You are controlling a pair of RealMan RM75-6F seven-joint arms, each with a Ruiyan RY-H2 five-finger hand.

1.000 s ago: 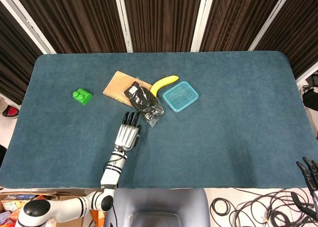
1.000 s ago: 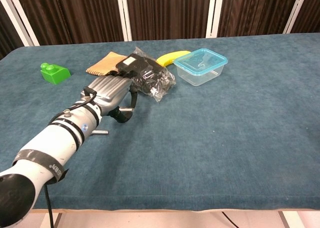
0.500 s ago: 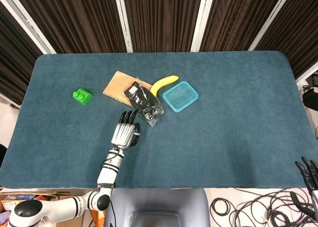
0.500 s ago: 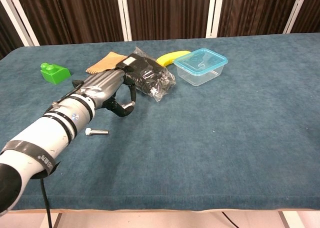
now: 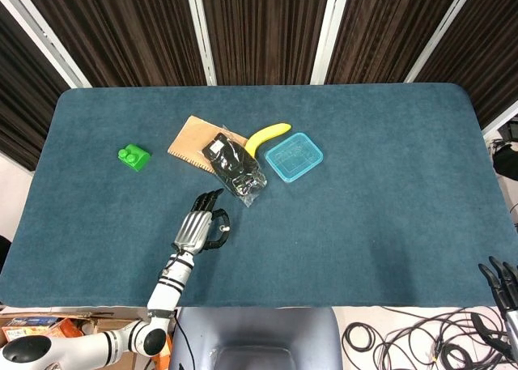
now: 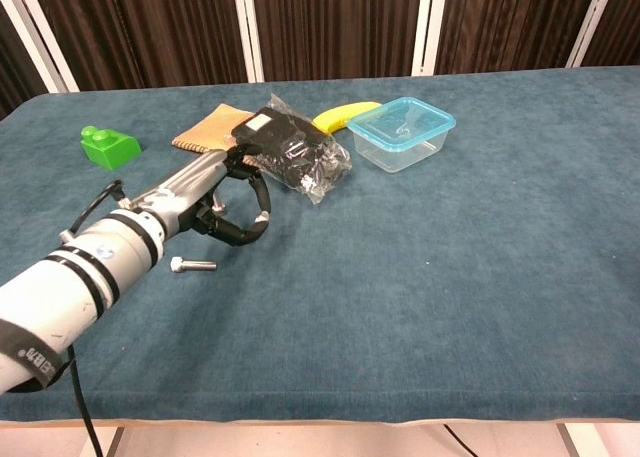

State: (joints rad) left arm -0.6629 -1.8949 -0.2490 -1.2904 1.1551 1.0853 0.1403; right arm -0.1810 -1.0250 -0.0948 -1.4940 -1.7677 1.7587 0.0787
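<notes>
While the left hand (image 5: 197, 227) hovers with thumb and finger pinching a small metal bolt just short of the plastic bag (image 5: 235, 167), that bag lies mid-worktop (image 5: 388, 192) on a cork mat (image 5: 191, 140) beside a banana (image 5: 267, 134); it looks light, crinkly and slippery, best pinched at a loose corner

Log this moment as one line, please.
left hand: holding bolt, near black bag | right hand: off table edge | other bolt: on table

Bag (image 5: 235, 168) on board (image 5: 193, 142), between block (image 5: 133, 156) and container (image 5: 294, 157).
</notes>
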